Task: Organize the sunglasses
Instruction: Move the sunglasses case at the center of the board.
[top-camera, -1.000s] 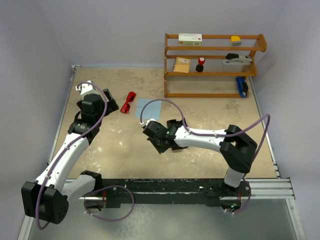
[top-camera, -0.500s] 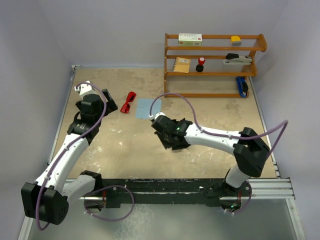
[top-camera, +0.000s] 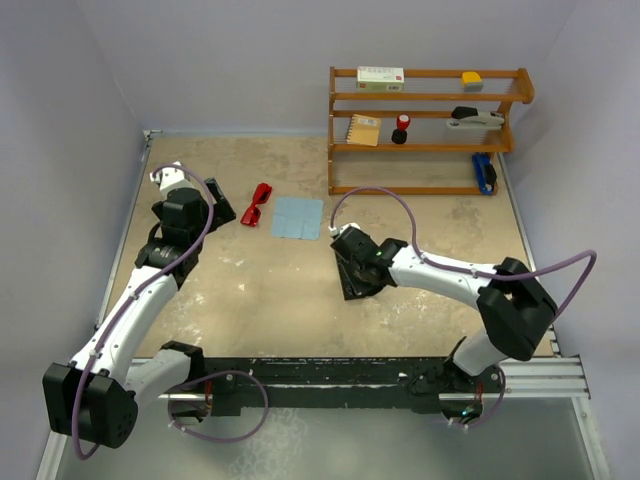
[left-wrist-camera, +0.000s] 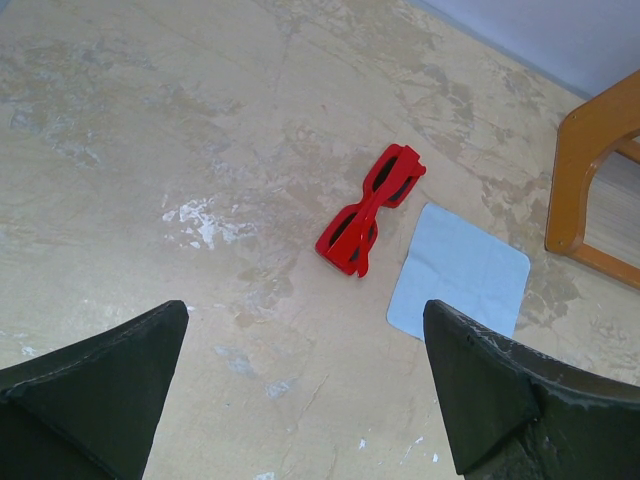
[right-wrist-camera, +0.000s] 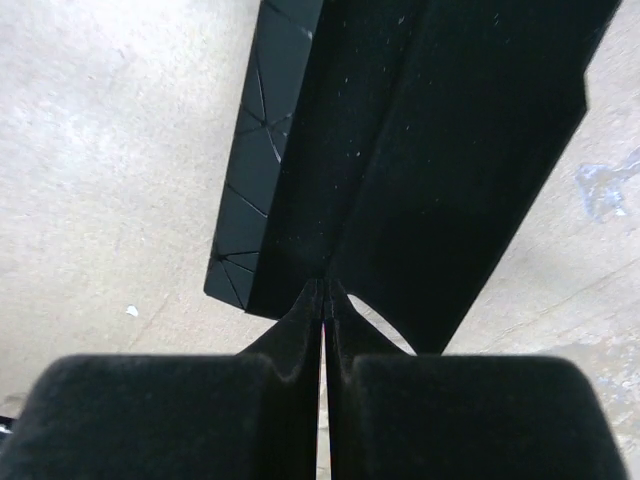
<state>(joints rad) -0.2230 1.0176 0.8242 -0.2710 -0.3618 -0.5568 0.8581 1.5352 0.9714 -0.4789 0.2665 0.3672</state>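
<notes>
I judge the job barely begun. The red sunglasses (top-camera: 257, 205) lie folded and untouched on the table (top-camera: 250, 290), at 11 o'clock from its middle in the top view, with the light blue cloth (top-camera: 298, 218) just beside them at 3 o'clock. My left gripper (left-wrist-camera: 303, 312) hangs wide open and empty, short of them. My right gripper (right-wrist-camera: 322, 300) is pinched tight on a flap of the black case (right-wrist-camera: 440, 150) near mid-table. Bare tabletop lies between. The wooden shelf (top-camera: 430, 140) crowds 1 o'clock and the side wall (top-camera: 90, 200) crowds 9 o'clock.

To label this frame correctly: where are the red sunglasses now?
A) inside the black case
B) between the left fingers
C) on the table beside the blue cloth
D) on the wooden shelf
C: the sunglasses lie on the table beside the blue cloth, ahead of the open left fingers.
</notes>
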